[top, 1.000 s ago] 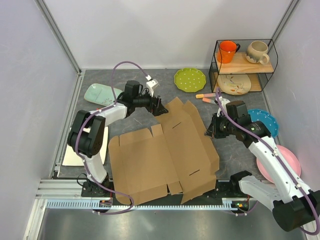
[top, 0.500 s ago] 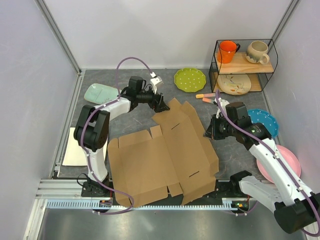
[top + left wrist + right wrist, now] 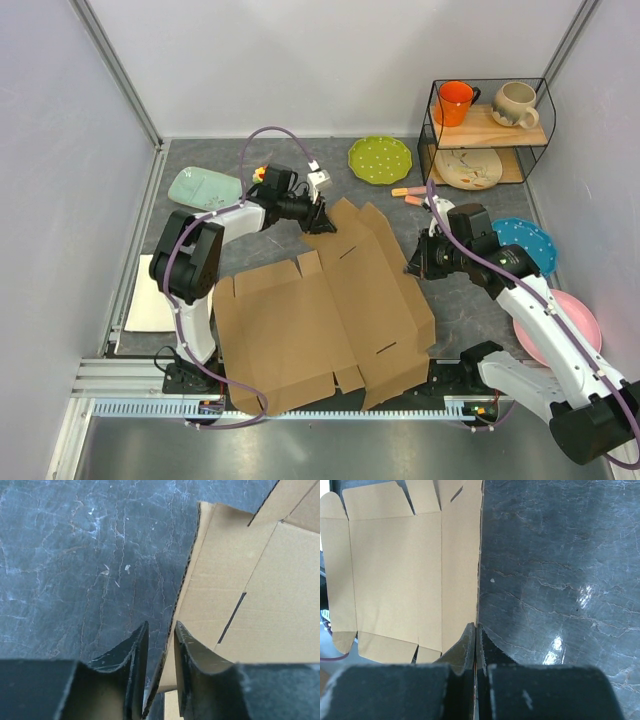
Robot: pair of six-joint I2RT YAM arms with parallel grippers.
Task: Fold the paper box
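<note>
The paper box [image 3: 330,310] is a flat brown die-cut cardboard sheet lying across the middle of the table. At its far corner flap, my left gripper [image 3: 322,222] straddles the flap's edge. In the left wrist view, the paper box [image 3: 260,605] has that edge running between the fingers of the left gripper [image 3: 161,630], with a thin gap on each side. My right gripper [image 3: 415,268] is at the sheet's right edge. In the right wrist view, the right gripper [image 3: 476,630] is pinched shut on the edge of the paper box [image 3: 395,570].
A wire shelf [image 3: 535,140] at the back right holds an orange mug [image 3: 455,100], a beige mug [image 3: 515,103] and a plate [image 3: 468,168]. Around the box lie a green plate [image 3: 380,158], a pale green dish [image 3: 203,187], a blue plate [image 3: 530,243], a pink plate [image 3: 570,325] and a white board [image 3: 160,300].
My left gripper has reached onto the far flap's edge and its jaws have narrowed around it. The sheet has shifted slightly. The right gripper keeps its pinch on the right edge.
</note>
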